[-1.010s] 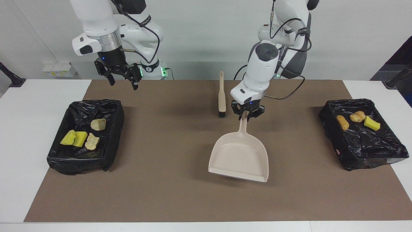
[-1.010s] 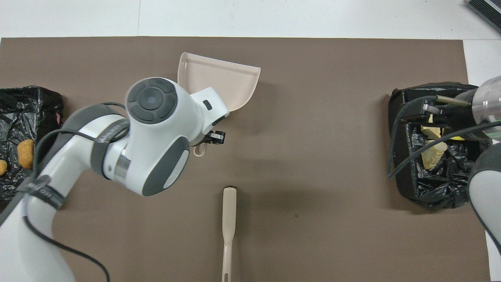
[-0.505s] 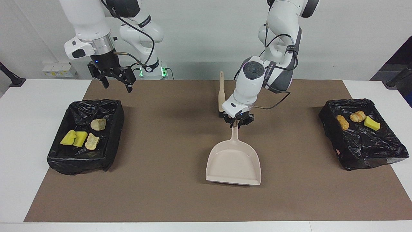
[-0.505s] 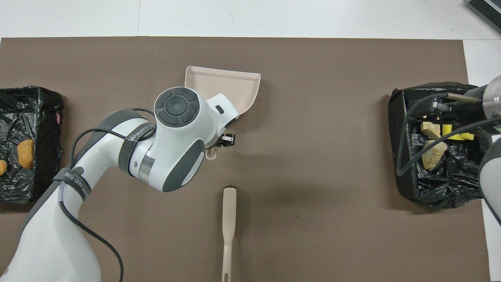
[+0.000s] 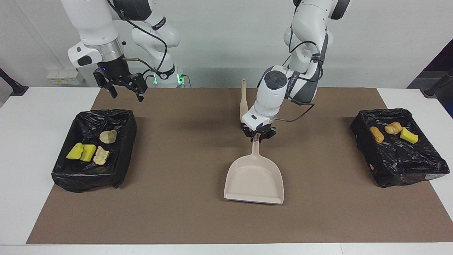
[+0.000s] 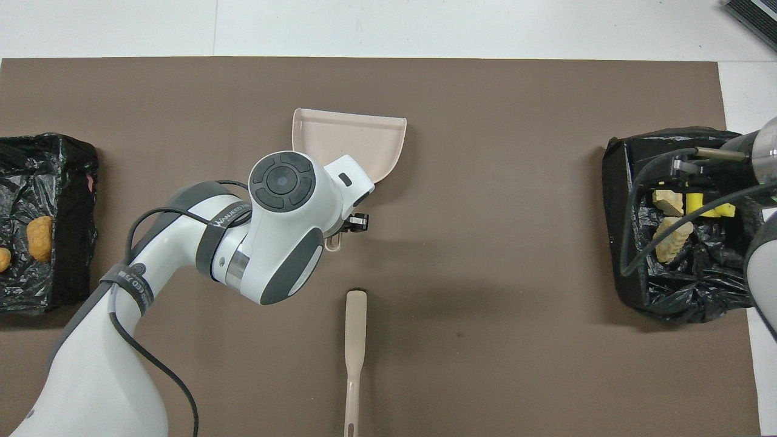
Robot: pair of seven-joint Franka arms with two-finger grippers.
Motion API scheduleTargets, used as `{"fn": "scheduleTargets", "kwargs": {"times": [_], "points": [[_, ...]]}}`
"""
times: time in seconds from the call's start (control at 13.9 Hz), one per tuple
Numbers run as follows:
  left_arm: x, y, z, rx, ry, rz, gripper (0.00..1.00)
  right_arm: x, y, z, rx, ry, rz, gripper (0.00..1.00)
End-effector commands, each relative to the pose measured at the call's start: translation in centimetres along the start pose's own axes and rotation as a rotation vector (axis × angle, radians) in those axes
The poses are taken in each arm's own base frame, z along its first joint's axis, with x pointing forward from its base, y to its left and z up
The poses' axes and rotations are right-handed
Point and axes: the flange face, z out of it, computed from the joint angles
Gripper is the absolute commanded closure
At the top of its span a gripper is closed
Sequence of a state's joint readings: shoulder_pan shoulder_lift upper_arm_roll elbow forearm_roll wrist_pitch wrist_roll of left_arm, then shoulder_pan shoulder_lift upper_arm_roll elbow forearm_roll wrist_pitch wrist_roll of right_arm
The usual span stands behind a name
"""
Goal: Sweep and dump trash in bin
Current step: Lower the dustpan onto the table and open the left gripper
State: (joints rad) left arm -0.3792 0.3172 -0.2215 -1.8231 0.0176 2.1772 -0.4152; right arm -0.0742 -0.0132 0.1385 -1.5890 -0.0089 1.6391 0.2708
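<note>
At the right arm's end of the table, four scraps [image 5: 89, 149] were seen in a black-lined bin [image 5: 122, 170], w/ the right gripper [image 5: 124, 92] hung spread open above the mat's edge near it. Mid-table, the dustpan [image 5: 254, 180] handle was pinched by the left gripper [image 5: 258, 136], apparently just beside the brush [image 5: 243, 102]. Three more scraps [image 5: 392, 131] lay in the other bin [image 5: 407, 170].

White wall [image 5: 219, 39], white table [image 5: 39, 117], brown mat [image 5: 198, 219].

Left claw [image 5: 258, 137] carried dustpan [image 5: 254, 181] toward right arm's end, right claw [image 5: 122, 88] barely moved.
</note>
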Motion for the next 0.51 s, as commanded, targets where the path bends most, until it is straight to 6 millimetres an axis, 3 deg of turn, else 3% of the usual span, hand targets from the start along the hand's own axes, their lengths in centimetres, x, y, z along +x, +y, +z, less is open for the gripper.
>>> {"fn": "scheduleTargets", "kwargs": {"times": [0.0, 0.22, 0.29, 0.36, 0.43], "points": [[-0.52, 1.07, 1.53, -0.019, 0.021, -0.013, 1.0, 0.5, 0.79, -0.22, -0.007, -0.016, -0.016, 0.0], [-0.55, 1.24, 2.1, -0.022, 0.018, -0.076, 0.97, 0.52, 0.83, -0.16, -0.003, -0.017, -0.014, 0.0], [-0.5, 1.26, 2.16, -0.024, 0.02, -0.108, 0.54, 0.49, 0.74, -0.28, -0.002, -0.013, -0.014, 0.0], [-0.46, 1.28, 2.12, -0.026, 0.024, -0.113, 0.01, 0.45, 0.62, -0.39, 0.002, -0.009, -0.017, 0.0], [-0.47, 1.18, 1.84, -0.024, 0.022, -0.11, 0.0, 0.45, 0.62, -0.39, 0.002, -0.009, -0.017, 0.0]]}}
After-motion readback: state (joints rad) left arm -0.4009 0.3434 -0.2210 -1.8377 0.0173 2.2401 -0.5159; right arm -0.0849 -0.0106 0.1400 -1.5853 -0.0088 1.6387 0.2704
